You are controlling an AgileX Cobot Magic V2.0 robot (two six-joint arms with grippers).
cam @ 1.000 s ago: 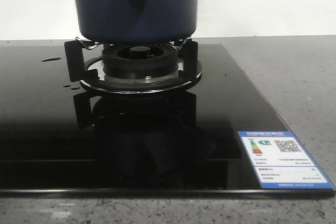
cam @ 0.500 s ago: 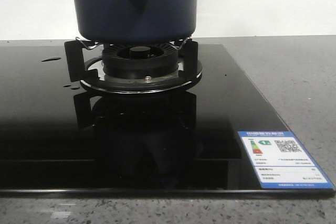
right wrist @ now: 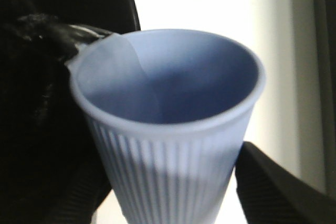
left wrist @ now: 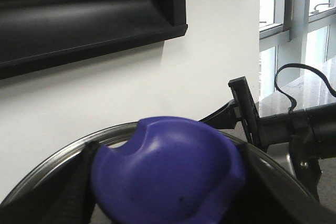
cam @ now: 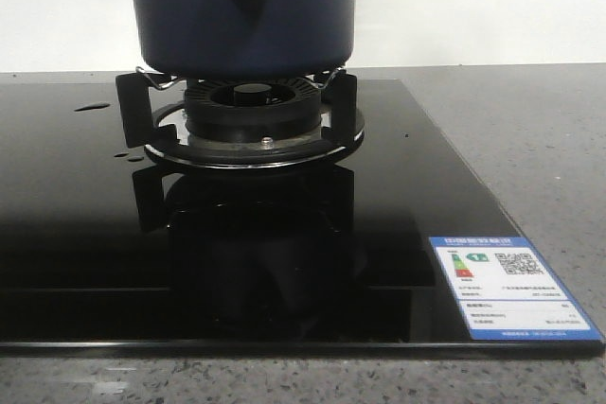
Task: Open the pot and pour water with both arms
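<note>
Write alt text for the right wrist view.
A light blue ribbed cup, tipped toward the dark pot and seen from just above its rim, fills the view, held between the right gripper's dark jaws. Its inside shows a water line; a bright wall lies behind.

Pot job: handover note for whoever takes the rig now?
Left gripper: fingers shut on the lid knob; the lid is in its grip.
Right gripper: fingers shut on the ribbed cup, tilted and pouring.
Pot sits on the burner stand of the stove.
The lid is off.
Left: finish the pour from the cup into the pot.
</note>
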